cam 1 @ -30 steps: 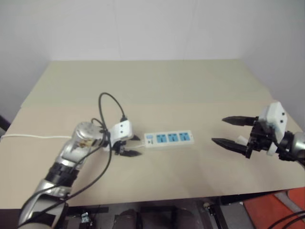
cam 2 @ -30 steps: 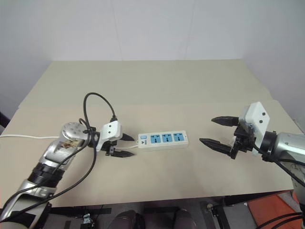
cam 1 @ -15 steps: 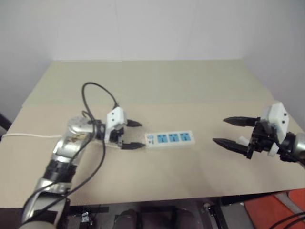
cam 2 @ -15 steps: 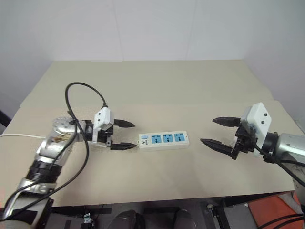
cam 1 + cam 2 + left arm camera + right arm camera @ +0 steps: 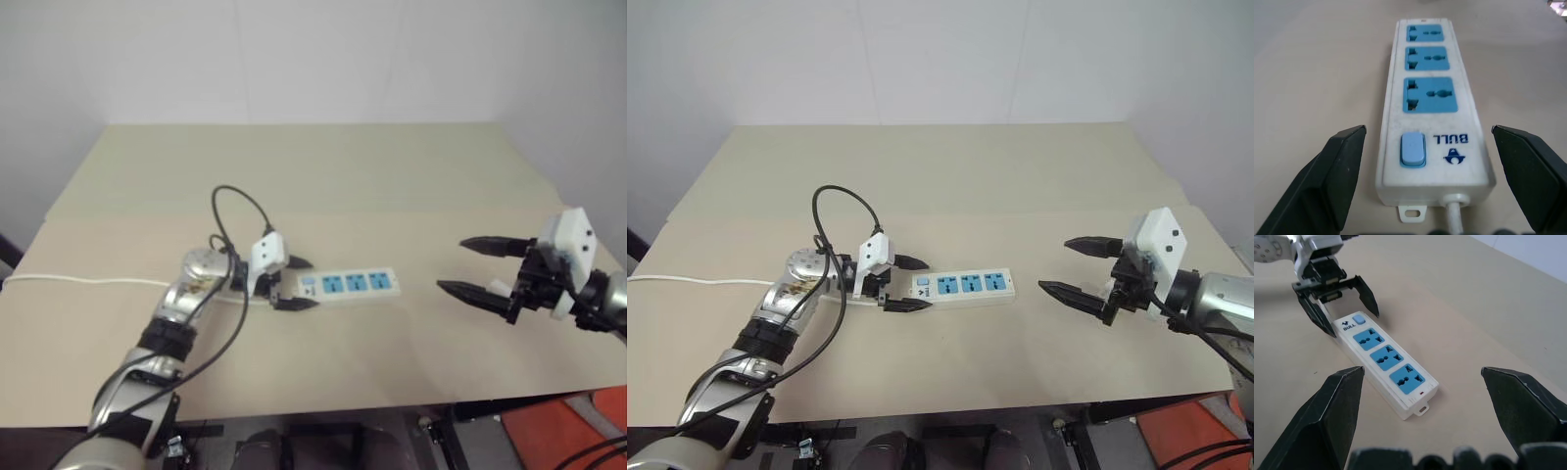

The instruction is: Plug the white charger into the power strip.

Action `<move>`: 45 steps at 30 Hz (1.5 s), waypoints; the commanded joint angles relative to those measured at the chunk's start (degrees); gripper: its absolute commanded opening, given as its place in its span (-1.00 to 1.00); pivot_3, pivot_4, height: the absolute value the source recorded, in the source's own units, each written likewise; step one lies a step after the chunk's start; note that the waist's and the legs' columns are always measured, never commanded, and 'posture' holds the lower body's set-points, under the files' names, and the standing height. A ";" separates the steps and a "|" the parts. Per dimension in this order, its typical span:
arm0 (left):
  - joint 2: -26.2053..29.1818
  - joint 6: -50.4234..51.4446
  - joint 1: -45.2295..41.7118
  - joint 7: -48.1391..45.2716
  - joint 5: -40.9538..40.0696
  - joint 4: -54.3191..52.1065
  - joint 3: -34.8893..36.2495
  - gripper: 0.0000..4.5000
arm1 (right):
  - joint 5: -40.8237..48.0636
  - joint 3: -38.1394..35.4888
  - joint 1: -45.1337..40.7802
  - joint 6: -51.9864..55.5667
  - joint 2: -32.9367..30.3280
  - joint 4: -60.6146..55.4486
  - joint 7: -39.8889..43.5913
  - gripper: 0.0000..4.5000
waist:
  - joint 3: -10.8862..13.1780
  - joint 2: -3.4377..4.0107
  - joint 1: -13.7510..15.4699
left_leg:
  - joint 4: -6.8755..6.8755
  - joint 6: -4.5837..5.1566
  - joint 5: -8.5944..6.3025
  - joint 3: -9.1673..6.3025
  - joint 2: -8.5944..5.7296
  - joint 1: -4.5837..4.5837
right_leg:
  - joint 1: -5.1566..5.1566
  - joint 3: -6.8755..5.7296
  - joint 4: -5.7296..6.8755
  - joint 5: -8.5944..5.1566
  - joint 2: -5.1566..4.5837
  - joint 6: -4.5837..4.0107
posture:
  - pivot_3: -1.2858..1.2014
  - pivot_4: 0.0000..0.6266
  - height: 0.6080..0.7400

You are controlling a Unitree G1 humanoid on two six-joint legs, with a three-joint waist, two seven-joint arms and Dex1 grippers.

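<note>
Beige tabletop [image 5: 1019, 176] carries the power strip [image 5: 960, 285] at its middle, and my left gripper [image 5: 905, 284] has slid in since a second ago, fingers spread wide astride the strip's switch end without touching it. My right gripper [image 5: 1080, 264] hangs splayed and empty well right; I can't spot the white charger, so I judge I'm bracing the strip first.

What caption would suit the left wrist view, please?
Open left pincer straddling the switch end of the power strip.
</note>
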 commanded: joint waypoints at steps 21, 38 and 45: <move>-3.05 -6.16 2.46 1.13 1.25 3.55 -0.07 0.47 | 1.34 -3.52 -0.75 0.80 -1.17 -0.85 1.46 1.00 | 0.00 0.00 0.01 | 0.01 0.07 -0.04 -0.05 0.07 -0.01 | -0.01 0.00 0.01 0.01 -0.03 -0.01 | 0.03 -0.52 1.00; -3.54 -3.16 6.09 -0.07 -1.66 -4.38 0.19 0.47 | 0.39 -1.13 -3.89 0.60 -1.47 1.39 1.86 1.00 | 0.00 0.00 0.13 | 0.01 0.08 -0.04 -0.05 0.06 -0.03 | -0.02 0.01 -0.01 0.01 -0.05 -0.01 | 0.03 -0.52 1.00; -3.50 -1.42 7.07 2.97 1.70 -10.38 -2.80 0.47 | 0.21 -0.60 -4.73 0.61 -1.37 1.97 2.32 1.00 | 0.00 0.00 0.25 | 0.02 0.08 -0.04 -0.06 0.06 -0.03 | -0.02 0.01 0.00 0.01 -0.06 -0.02 | 0.03 -0.52 1.00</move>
